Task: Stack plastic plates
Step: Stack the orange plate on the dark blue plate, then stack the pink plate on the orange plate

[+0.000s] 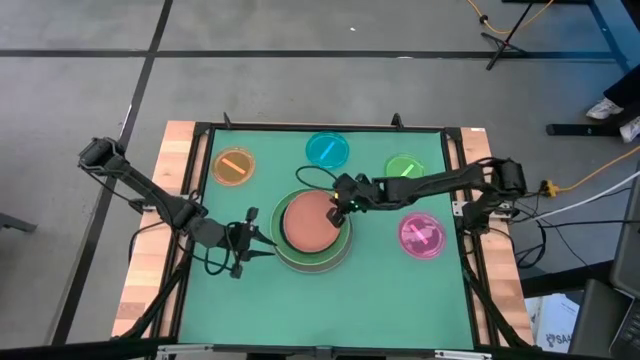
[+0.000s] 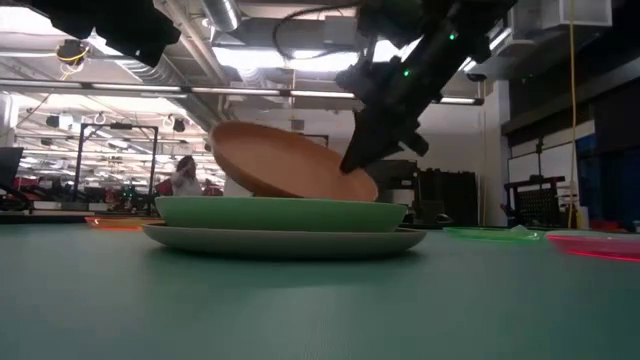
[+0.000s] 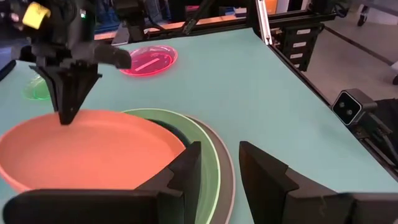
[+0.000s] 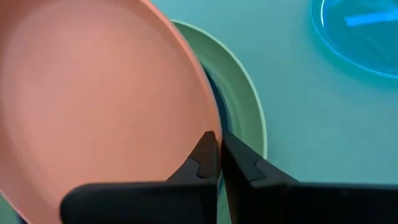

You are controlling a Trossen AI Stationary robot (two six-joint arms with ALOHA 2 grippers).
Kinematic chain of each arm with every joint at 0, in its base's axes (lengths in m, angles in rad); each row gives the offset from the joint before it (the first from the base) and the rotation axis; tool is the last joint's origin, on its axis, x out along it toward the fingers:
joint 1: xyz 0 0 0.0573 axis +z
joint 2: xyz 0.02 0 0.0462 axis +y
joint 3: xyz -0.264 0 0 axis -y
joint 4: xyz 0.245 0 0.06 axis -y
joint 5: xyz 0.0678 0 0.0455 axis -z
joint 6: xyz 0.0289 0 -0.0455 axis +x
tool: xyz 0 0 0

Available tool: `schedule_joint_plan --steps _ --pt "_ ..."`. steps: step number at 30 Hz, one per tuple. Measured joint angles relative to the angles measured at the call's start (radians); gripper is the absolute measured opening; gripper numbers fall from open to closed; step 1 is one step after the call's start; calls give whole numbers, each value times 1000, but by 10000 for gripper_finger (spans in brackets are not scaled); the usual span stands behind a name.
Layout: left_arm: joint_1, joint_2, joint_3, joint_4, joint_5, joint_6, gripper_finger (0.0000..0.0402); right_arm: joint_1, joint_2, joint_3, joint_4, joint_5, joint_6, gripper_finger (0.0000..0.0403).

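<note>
A stack stands mid-table: a grey-white plate [image 2: 280, 241] at the bottom, a light green plate [image 2: 280, 212] on it, a dark green plate [image 4: 214, 102] inside that. The salmon plate [image 1: 308, 222] sits tilted on top. My right gripper [image 1: 334, 212] is shut on its rim on the stack's far right side. My left gripper [image 1: 262, 241] hangs open just left of the stack; in its wrist view the fingers [image 3: 186, 168] stand at the stack's edge, and I cannot tell whether they touch it. The small orange [image 1: 233, 166], cyan [image 1: 328, 149], lime [image 1: 403, 168] and pink [image 1: 421, 236] plates lie flat on the mat. My right gripper [image 4: 219, 146] pinches the salmon plate's rim [image 4: 205, 127] between its two fingers, one inside the plate and one outside. The fingers slant down from above and from the table's right [image 2: 352, 165]. The plate is tilted: its held side is low on the stack and its opposite edge [image 2: 218, 135] is raised.
The green mat [image 1: 300, 310] is bare along the near side. The small plates ring the stack on the far side and the right. Black frame rails [image 1: 320, 127] border the mat. A person shows far off in the room in the low view [image 2: 185, 175].
</note>
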Motion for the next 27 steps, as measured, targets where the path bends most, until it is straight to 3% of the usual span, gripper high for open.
schedule_joint_plan --steps 8,19,27 --pt "0 0 0 0 1 -2 102 -9 33 -1 6 -4 0 16" --pt "1 0 0 1 1 -2 102 -5 -2 0 -48 -33 -107 154" --pt "1 0 0 10 1 -1 102 104 -152 2 -344 -13 -72 173"
